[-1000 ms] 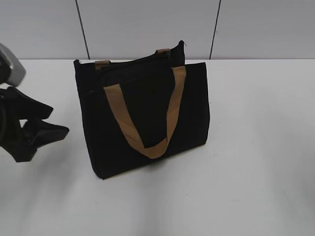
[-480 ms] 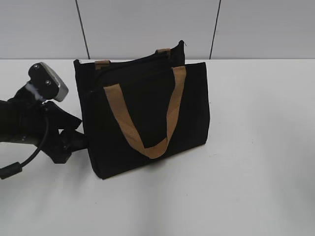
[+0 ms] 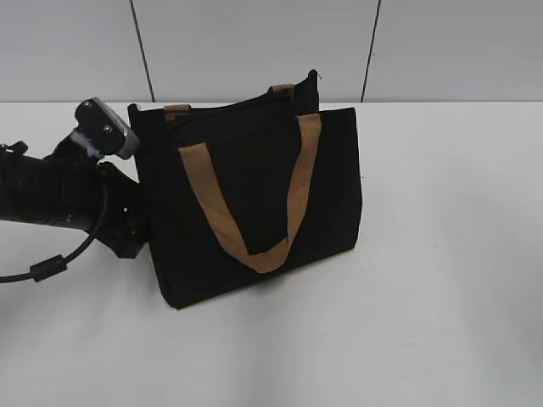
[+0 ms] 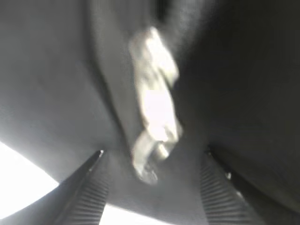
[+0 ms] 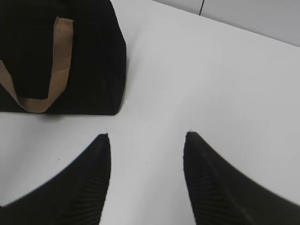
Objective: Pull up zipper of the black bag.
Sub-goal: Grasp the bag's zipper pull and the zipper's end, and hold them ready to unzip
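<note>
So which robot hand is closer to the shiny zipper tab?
Left. The left gripper has the zipper pull tab right ahead of its open fingers. The right gripper hangs over bare table, off the black bag.

White table (image 3: pixel 441 280) fills lower part of exterior view, matte, faint scuffs and specks; same white surface in right wrist view; pale grey wall (image 3: pixel 254 42) behind, meeting table's far edge along straight horizontal line; two dark vertical seams (image 3: pixel 142 51) splitting wall into panels; one seam visible top of right wrist view.
</note>
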Controlling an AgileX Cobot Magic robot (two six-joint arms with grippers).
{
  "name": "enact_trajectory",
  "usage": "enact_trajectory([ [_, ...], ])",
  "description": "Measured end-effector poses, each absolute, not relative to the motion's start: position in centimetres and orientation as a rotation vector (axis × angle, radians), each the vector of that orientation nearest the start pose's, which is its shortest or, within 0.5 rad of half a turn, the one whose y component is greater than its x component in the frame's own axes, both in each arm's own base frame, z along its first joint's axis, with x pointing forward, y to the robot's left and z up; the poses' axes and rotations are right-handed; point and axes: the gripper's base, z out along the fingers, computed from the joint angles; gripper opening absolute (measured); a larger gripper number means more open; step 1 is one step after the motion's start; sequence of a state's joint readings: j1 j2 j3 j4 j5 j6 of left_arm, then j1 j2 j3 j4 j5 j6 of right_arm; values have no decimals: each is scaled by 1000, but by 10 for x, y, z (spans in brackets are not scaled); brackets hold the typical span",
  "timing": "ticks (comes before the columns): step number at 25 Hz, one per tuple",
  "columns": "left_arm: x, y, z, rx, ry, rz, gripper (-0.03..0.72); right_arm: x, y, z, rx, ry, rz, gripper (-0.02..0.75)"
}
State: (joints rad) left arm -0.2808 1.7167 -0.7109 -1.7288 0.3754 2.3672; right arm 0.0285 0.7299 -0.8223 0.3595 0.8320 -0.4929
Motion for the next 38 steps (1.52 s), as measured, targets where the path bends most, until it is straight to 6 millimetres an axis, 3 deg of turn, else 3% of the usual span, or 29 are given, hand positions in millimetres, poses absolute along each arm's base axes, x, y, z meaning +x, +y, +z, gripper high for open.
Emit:
enact_trajectory([
  [4, 285, -117, 149, 1182, 2045, -282, 419, 129, 29, 356, -432, 2121, 192, 396],
  [10, 286, -115, 148, 1176, 2058, -258, 93, 129, 29, 356, -429, 2120, 200, 396],
  [12, 287, -114, 148, 1172, 2068, -239, 38, 129, 29, 356, -429, 2119, 200, 396],
  [19, 284, -108, 154, 1156, 2074, -173, 28, 130, 29, 358, -417, 2098, 195, 396],
  [26, 257, -98, 195, 1106, 1966, -98, 28, 137, 32, 380, -473, 2053, 206, 396],
  [33, 234, -91, 226, 1067, 1854, -67, 28, 178, 48, 388, -649, 2143, 365, 396],
  [38, 224, -92, 245, 1058, 1767, -89, 27, 198, 78, 397, -814, 2101, 462, 377],
])
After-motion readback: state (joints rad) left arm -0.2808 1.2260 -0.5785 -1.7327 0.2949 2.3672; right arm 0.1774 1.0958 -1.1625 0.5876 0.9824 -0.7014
